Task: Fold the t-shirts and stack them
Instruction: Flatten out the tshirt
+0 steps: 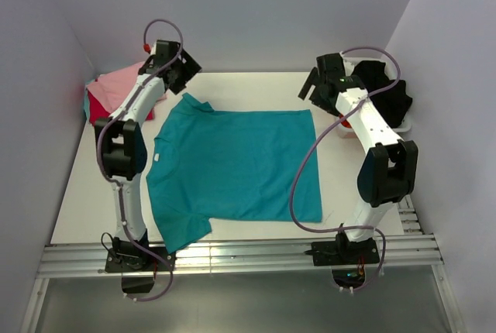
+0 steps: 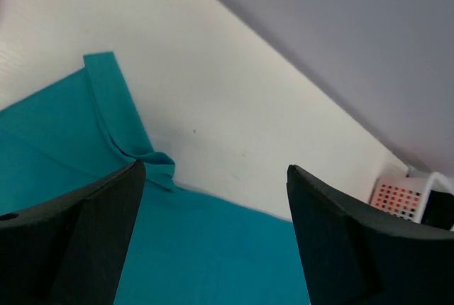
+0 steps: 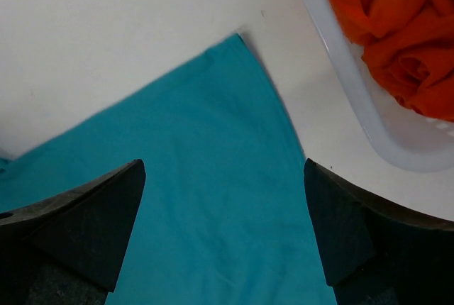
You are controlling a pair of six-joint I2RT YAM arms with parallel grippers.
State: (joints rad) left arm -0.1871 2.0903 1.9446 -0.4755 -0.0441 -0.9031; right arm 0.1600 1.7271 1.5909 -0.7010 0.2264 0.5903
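teal t-shirt [image 1: 232, 166] lies spread flat on the table [image 1: 89, 201], collar leftward

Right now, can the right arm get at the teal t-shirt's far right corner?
Probably yes: the right gripper hangs open above that corner of the teal t-shirt, nothing lies on it, and the white basket sits apart beside it.

Bare table [image 1: 85, 201] flanks the teal t-shirt [image 1: 232, 163]; basket [image 1: 404, 125] and pink t-shirt [image 1: 116, 85] sit clear of the 2 far corners.
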